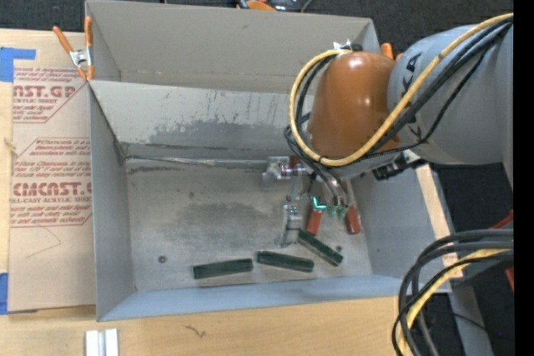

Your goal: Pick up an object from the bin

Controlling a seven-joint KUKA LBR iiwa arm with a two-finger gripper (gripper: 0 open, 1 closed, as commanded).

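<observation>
— Three dark green flat bars along the near wall of the bin point(183, 213), at 6 o'clock: left bar point(223, 268), middle bar point(285, 261), right bar point(321, 249)?
— Correct. The claw point(285, 196) hangs over the floor at 4 o'clock, below the arm's orange cover point(355, 104), with its two metal fingers point(290, 223) spread and nothing between them.
— Nearest thing?
— The right bar, lying tilted just beside the lower finger, at its 5 o'clock. Two small red pieces point(314, 221) are close by; I cannot tell whether they are loose or fixed.

The bars point(222, 268) are dark green, the bin point(179, 208) scuffed grey, the arm's cover point(355, 100) glossy orange-brown.
</observation>
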